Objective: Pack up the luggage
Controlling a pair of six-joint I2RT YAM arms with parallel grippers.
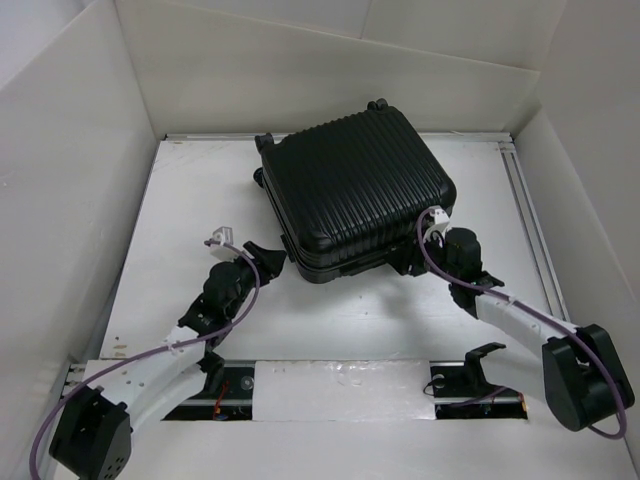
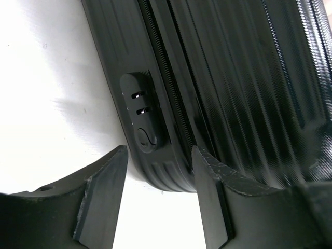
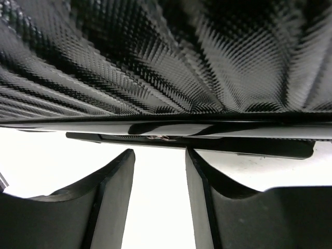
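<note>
The luggage is a black ribbed hard-shell suitcase lying flat and closed in the middle of the white table, wheels at its far edge. My left gripper is open at its near left corner; the left wrist view shows that corner between the fingers, with the combination lock and zipper just beyond. My right gripper is open at the near side, right of its middle, low by the table. In the right wrist view the shell fills the top and its lower rim sits just past the fingertips.
White walls enclose the table on the left, back and right. A metal rail runs along the right side. A taped strip and arm mounts lie along the near edge. A black bracket stands near the right base.
</note>
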